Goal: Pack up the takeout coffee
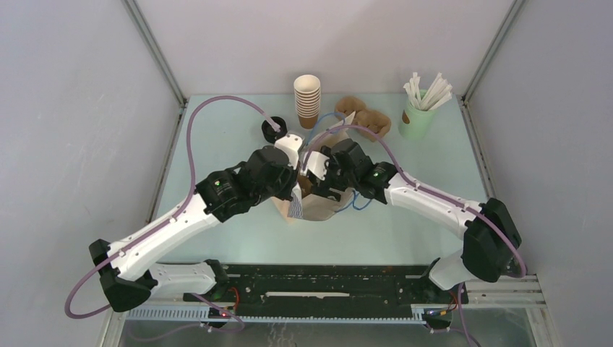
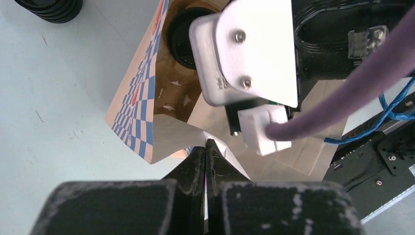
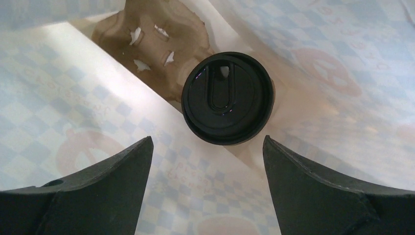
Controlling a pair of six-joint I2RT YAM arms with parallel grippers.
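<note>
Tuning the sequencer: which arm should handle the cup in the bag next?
Right, likely. Right gripper hangs open over the lidded cup inside the bag; left gripper is shut on the bag's edge.

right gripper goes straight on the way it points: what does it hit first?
Likely the black coffee lid, centred ahead of the right gripper, jaws open, inside the paper bag. Depth unclear; bag walls flank closely.

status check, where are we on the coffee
Left gripper shut on paper bag rim. Right gripper open, above the bag's mouth. Lidded coffee upright inside the bag. Nothing blocking.
</note>
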